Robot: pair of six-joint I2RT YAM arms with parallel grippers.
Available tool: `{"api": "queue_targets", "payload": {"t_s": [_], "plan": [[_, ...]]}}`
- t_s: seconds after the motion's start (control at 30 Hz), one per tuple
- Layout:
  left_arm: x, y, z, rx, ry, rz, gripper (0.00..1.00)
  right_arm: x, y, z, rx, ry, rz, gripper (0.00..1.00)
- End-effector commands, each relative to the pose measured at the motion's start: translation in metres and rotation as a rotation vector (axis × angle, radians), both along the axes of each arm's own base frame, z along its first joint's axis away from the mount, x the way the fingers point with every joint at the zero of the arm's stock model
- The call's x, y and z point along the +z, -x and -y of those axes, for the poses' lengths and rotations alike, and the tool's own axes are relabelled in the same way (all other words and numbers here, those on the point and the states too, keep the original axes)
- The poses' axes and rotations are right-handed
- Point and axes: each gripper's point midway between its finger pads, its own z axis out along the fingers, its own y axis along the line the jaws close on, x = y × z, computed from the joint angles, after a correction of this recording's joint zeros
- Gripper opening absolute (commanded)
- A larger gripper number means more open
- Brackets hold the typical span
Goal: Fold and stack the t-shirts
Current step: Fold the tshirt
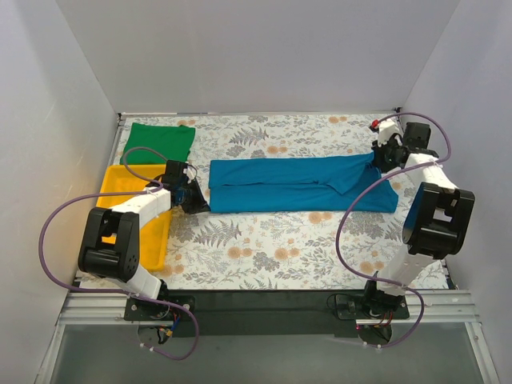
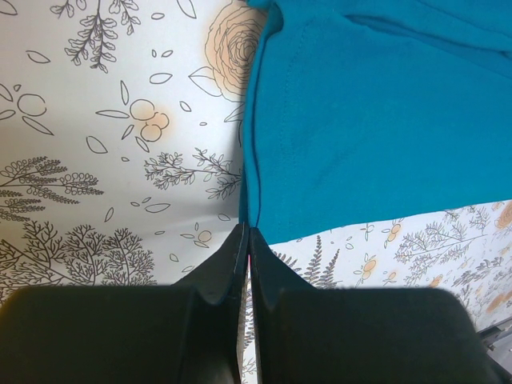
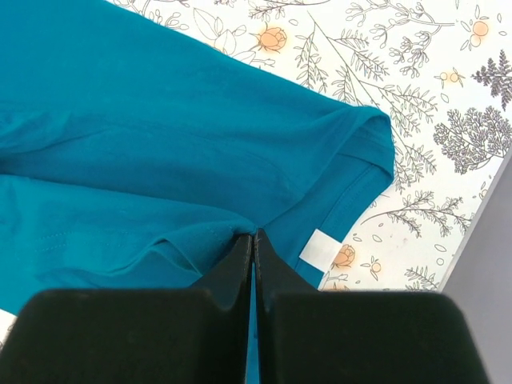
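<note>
Left hand [image 2: 246, 231] and right hand [image 3: 254, 234], both pinched shut, grip the teal t-shirt [image 1: 280, 184] by opposite ends.

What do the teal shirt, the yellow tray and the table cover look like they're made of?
The teal t-shirt: soft matte knit cloth, likely cotton jersey; stitched hem, folds and a sewn label show. The yellow tray: probably plastic, smooth, even colour with a raised rim. The table cover: printed floral sheet lying flat; cloth or vinyl, can't tell.
</note>
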Motion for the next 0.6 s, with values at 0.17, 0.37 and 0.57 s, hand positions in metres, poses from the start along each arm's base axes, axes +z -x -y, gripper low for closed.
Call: {"api": "queue_targets", "payload": {"t_s": [0.17,0.37,0.57], "plan": [[-0.001,0.002,-0.004,-0.002,-0.021,0.008,0.00,0.017,-0.029,-0.005,-0.018,0.011,0.070,0.01],[-0.002,0.002,-0.004,-0.002,-0.021,0.005,0.00,0.015,-0.036,-0.005,-0.034,0.016,0.073,0.01],[-0.002,0.003,-0.004,-0.002,-0.022,0.004,0.00,0.015,-0.041,-0.004,-0.051,0.020,0.080,0.01]]}}
